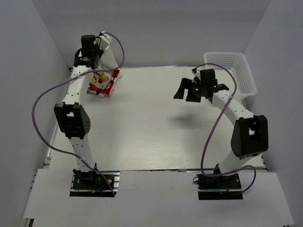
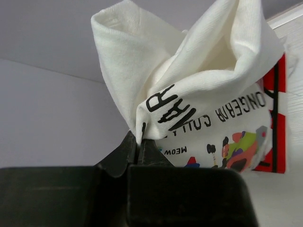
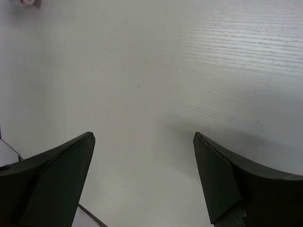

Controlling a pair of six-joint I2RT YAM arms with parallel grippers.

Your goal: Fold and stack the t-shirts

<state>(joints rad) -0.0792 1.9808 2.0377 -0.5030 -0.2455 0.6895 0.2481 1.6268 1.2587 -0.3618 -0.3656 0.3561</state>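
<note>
White t-shirt hangs, long axis upright, from the left pincer pinching its edge; right pincer spread.

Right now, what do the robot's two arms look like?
The left arm and the right arm have white tube-shaped links, chunky black joints and black bases. A purple cable loops alongside each. The left end effector and the right end effector are black, with two wedge-shaped fingers. A tiny green light glows near the right wrist.
</note>
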